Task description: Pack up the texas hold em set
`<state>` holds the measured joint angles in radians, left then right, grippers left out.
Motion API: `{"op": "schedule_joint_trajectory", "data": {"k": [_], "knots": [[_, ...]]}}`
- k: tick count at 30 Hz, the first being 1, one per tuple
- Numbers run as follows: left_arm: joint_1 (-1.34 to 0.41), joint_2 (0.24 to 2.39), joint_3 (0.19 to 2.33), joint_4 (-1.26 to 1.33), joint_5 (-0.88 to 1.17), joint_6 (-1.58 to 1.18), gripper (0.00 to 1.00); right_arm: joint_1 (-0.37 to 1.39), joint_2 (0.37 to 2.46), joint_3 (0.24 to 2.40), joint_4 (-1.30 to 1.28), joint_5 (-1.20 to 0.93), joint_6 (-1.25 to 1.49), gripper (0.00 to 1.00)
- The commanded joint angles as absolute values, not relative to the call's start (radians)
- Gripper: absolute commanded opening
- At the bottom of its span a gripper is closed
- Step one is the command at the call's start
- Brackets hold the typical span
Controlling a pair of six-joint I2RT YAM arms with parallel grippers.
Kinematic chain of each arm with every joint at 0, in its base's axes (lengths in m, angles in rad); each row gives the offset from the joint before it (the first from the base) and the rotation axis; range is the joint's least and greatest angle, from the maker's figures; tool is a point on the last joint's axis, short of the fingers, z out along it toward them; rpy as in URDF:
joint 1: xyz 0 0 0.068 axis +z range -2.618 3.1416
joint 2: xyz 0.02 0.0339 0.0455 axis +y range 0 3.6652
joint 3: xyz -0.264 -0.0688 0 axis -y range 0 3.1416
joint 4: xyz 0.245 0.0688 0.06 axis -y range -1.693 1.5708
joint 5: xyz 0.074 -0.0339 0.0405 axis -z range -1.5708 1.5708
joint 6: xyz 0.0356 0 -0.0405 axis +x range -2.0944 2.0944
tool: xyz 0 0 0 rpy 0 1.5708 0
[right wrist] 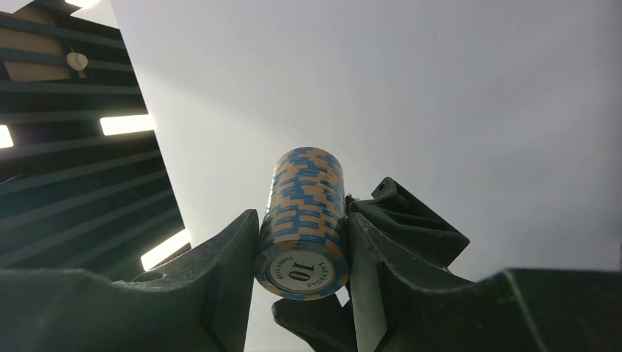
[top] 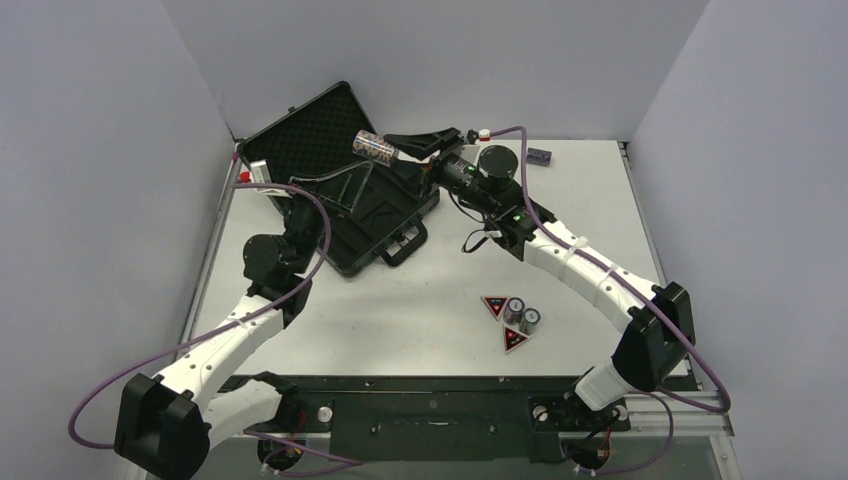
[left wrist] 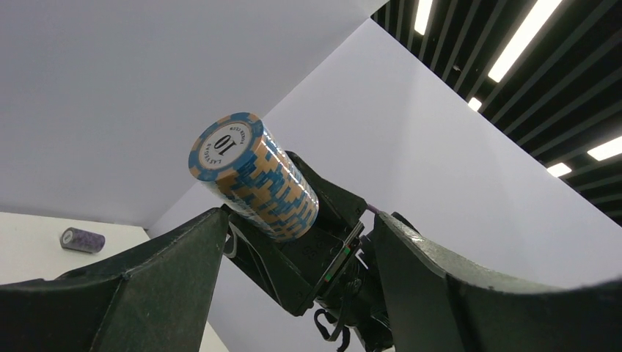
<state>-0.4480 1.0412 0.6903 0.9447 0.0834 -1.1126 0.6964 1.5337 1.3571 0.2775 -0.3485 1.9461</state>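
The black briefcase (top: 395, 215) lies open at the back left, its foam-lined lid (top: 305, 125) standing up. My right gripper (top: 388, 150) (right wrist: 302, 220) is shut on a blue-and-orange chip stack (top: 374, 148) (right wrist: 304, 213) (left wrist: 253, 180), held in the air over the case. My left gripper (top: 362, 174) (left wrist: 301, 216) is open just below it, tilted up at the stack, with nothing between its fingers. Two grey chip stacks (top: 522, 314) and two red triangular tokens (top: 494, 305) lie on the table at the front right.
A purple chip stack (top: 540, 155) (left wrist: 82, 240) lies on its side near the table's back edge. A small white camera mount on my left wrist shows at the case's left corner. Grey walls close in the table on three sides.
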Motion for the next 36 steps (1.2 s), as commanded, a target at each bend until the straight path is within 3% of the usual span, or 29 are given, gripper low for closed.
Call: {"op": "schedule_joint_trajectory", "data": {"k": [1,24,26,28,31,34,36], "knots": [[-0.438,1.070,0.710,1.090,0.078,-1.137,0.70,0.709,1.491,1.364,0.436,-0.369,1.941,0.00],[-0.436,1.134,0.689,1.220,0.044,-1.245,0.65,0.763,1.439,1.310,0.467,-0.342,1.885,0.00],[-0.434,1.135,0.697,1.220,0.046,-1.246,0.58,0.766,1.435,1.305,0.464,-0.333,1.887,0.00],[-0.433,1.133,0.701,1.216,0.046,-1.243,0.42,0.769,1.431,1.302,0.459,-0.327,1.886,0.00],[-0.433,1.125,0.693,1.200,0.043,-1.240,0.08,0.771,1.427,1.291,0.456,-0.318,1.885,0.00],[-0.432,1.112,0.685,1.178,0.024,-1.245,0.00,0.773,1.430,1.290,0.456,-0.310,1.882,0.00],[-0.427,1.105,0.693,1.159,0.022,-1.247,0.00,0.773,1.434,1.295,0.444,-0.309,1.877,0.10]]}}
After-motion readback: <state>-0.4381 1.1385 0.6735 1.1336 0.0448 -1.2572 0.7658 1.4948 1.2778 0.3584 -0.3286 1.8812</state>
